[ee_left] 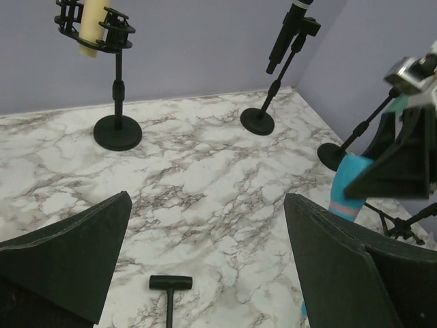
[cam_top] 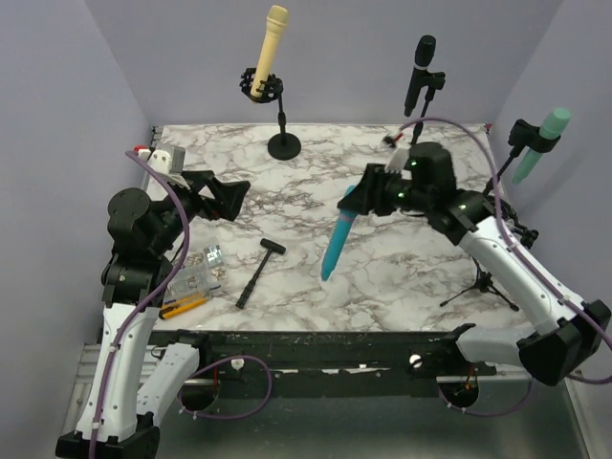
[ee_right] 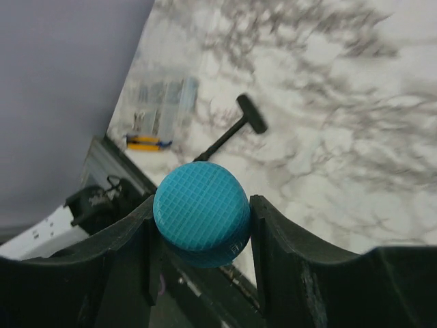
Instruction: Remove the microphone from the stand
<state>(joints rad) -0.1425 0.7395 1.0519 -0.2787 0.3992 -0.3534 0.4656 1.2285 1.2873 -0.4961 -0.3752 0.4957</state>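
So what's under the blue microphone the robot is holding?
Just the marble table. The blue microphone hangs tilted in the right gripper; the hammer lies off to one side. The strip right beneath is covered by the microphone, but its tip hangs clear of the table.

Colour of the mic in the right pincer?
Bright blue microphone; clearest in the right wrist view.

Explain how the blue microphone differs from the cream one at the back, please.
Colour: the blue microphone is bright turquoise, while the cream microphone is pale beige. Support: the blue one is clamped between the fingers of the right gripper, off any stand; the cream one sits in the clip of its black stand. Pose: the blue one slants down toward the table; the cream one points up, slightly tilted. Both are slim, stick-shaped handheld microphones.
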